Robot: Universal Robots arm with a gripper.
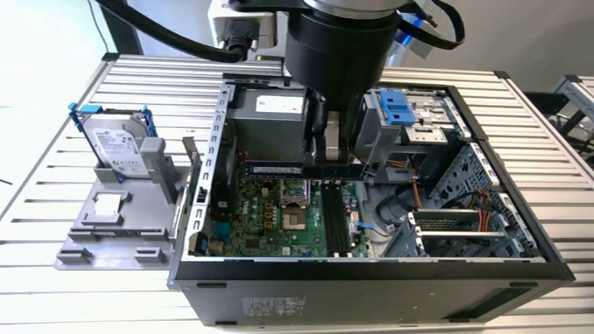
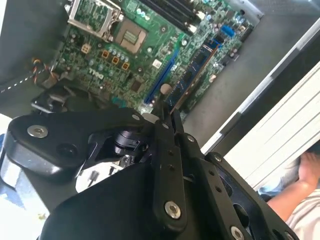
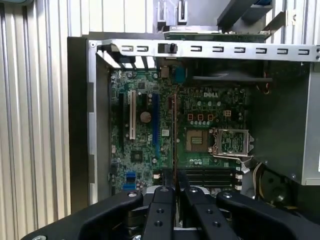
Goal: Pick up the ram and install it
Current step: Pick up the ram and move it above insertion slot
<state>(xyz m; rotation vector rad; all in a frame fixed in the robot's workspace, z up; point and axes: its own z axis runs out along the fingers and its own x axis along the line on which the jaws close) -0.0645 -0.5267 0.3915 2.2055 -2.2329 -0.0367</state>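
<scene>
**Ram in grip, over the board, not seated**

The gripper [image 3: 176, 177] is clamped near the middle of the ram [image 3: 175, 135]. The rest of the stick juts out past the fingertips. In the first wrist view it shows edge-on as a thin line. In the second wrist view its flat face [image 2: 192, 75] shows instead.

Judgement: the grip probably leaves most of the long edge free to meet a slot.

Position: the stick hangs inside the open computer case [image 1: 371, 268], above the motherboard [image 1: 269, 216] and apparently not touching it. The long black slots [image 1: 339, 223] are near and look empty. In the exterior and first wrist views the stick runs crosswise to them, so I judge it not lined up for seating.

The hard drive [image 1: 116, 142] stands on its grey holder outside the case, on the exterior view's left.
</scene>
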